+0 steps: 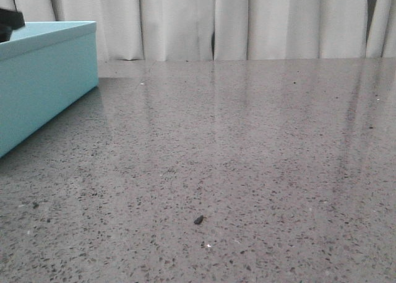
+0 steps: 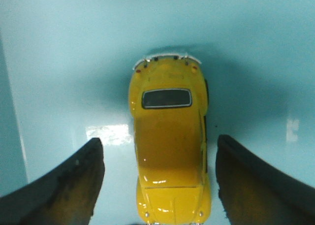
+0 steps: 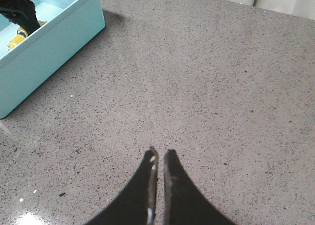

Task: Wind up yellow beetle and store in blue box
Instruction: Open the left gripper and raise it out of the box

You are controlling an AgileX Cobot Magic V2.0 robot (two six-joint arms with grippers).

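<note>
The yellow beetle (image 2: 170, 146) rests on the turquoise floor of the blue box (image 2: 59, 67). My left gripper (image 2: 160, 151) is open, a black finger on each side of the car with a clear gap to it. In the right wrist view the open blue box (image 3: 54, 43) lies at the far left with a bit of the yellow beetle (image 3: 19, 35) showing beside the left gripper's dark finger (image 3: 22, 11). The box (image 1: 43, 78) also stands at the left of the front view. My right gripper (image 3: 160, 156) is shut and empty above the bare tabletop.
A grey speckled stone tabletop (image 1: 247, 171) fills the front view, with a small dark speck (image 1: 198, 220) near the front. White curtains (image 1: 247, 20) hang behind the table.
</note>
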